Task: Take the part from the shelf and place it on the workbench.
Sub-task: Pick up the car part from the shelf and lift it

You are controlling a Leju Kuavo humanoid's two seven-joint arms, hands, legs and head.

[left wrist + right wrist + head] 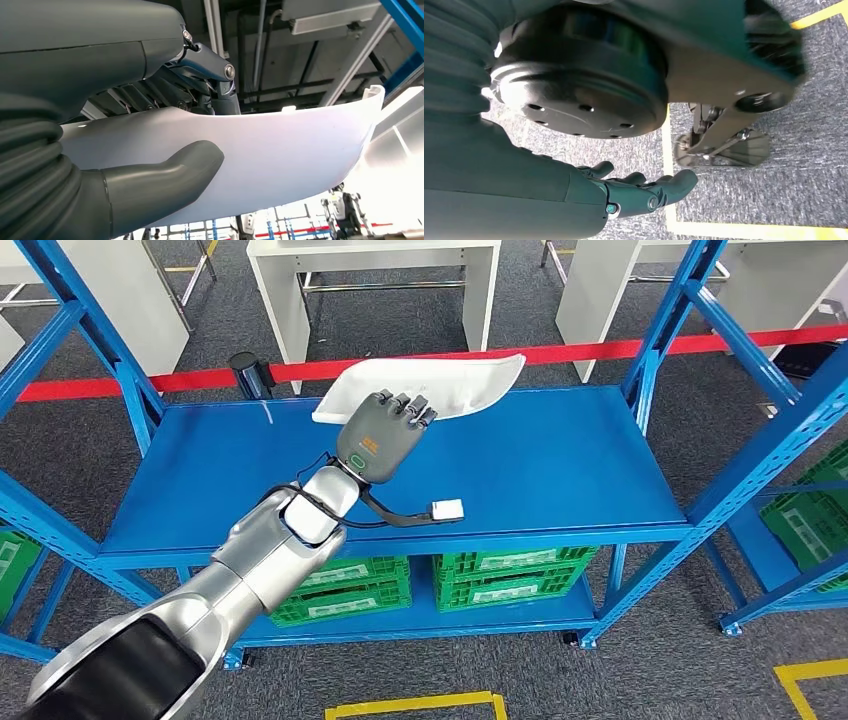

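Part: a long, curved white panel [440, 385], held up in the air by the left hand above the back of the blue shelf's top deck, reaching past the rear edge in the head view.
Part, close up: from the left wrist camera the white panel [280, 160] is a smooth, bowed sheet with a thin upturned lip along one edge.
Left hand: the grey hand [385, 430] is closed on the near end of the panel, its dark fingers [412, 408] hooked over the upper edge.
Left hand, close up: the thick grey thumb [180, 172] presses one face of the panel while the darker fingers [210, 75] wrap over the other side, so the panel is pinched between them.
Left arm: the silver arm [270, 550] reaches up from the lower left across the front of the shelf, with a black cable and a small white plug [447, 509] hanging from the wrist.
Right hand: the dark hand [639, 190] hangs low over grey carpet, fingers loosely spread and only slightly curled, with nothing in it.
Shelf: a blue metal rack [560, 470] with a flat blue top deck.
Below the deck: green plastic crates [510, 575] side by side on the lower level.
Behind the shelf: a red barrier tape [600, 350] runs across, with white tables [375, 280] beyond it.
Floor: grey carpet with yellow tape lines [415, 705] in front of the shelf.
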